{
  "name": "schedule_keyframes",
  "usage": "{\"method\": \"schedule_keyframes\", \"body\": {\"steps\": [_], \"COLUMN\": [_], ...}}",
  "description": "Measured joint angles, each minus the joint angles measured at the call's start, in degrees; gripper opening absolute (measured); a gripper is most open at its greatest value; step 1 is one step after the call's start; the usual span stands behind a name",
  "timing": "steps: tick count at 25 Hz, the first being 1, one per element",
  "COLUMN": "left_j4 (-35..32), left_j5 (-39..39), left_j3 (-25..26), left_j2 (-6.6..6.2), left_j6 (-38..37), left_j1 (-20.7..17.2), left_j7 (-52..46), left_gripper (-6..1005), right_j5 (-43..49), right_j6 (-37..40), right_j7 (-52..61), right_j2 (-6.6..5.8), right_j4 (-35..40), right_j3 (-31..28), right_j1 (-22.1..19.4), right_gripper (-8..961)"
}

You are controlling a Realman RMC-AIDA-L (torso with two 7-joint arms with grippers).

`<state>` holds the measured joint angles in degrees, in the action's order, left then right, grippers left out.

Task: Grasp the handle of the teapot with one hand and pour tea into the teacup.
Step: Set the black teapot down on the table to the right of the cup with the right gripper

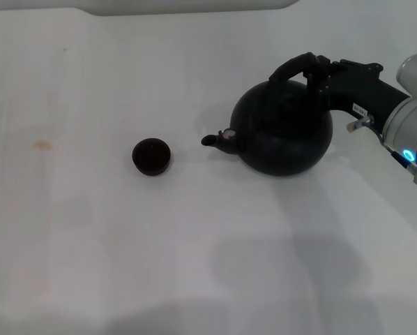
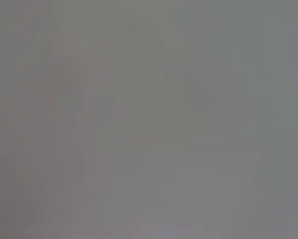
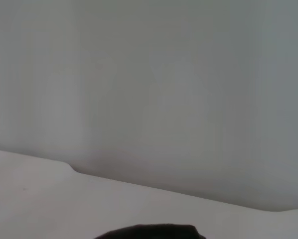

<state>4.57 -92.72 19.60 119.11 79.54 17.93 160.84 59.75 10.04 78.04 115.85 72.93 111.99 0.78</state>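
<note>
Your right tool (image 1: 319, 70) grips the thick black arched handle (image 1: 290, 68) at frame right; spout aims left toward the tiny dark teacup (image 1: 151, 155).

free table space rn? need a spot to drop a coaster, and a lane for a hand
Bare: the whole stretch left of the teacup, and the near strip in front of the teapot. A small brownish stain marks the far-left part. Tight: the gap between teacup and spout, and the right side, where the right end effector sits at the handle. The left arm is out of view.
</note>
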Motion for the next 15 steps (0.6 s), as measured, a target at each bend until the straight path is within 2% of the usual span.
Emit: {"method": "schedule_keyframes", "body": {"steps": [6, 12, 15], "left_j4": [0.0, 0.0, 0.0], "left_j5": [0.0, 0.0, 0.0], "left_j3": [0.0, 0.0, 0.0], "left_j2": [-0.02, -0.02, -0.02], "left_j6": [0.0, 0.0, 0.0], "left_j1": [0.0, 0.1, 0.1], "left_j7": [0.0, 0.0, 0.0], "left_gripper": [872, 871, 871], "right_j5": [0.3, 0.2, 0.2], "right_j6": [2.5, 7.7, 11.3], "right_j7": [-0.5, -1.2, -1.3], "right_j2": [-0.27, -0.29, -0.28], "right_j4": [0.5, 0.4, 0.1], "right_j3": [-0.8, -4.2, -6.2], "right_j1": [-1.0, -3.2, -4.2], "right_gripper": [188, 205, 335]}}
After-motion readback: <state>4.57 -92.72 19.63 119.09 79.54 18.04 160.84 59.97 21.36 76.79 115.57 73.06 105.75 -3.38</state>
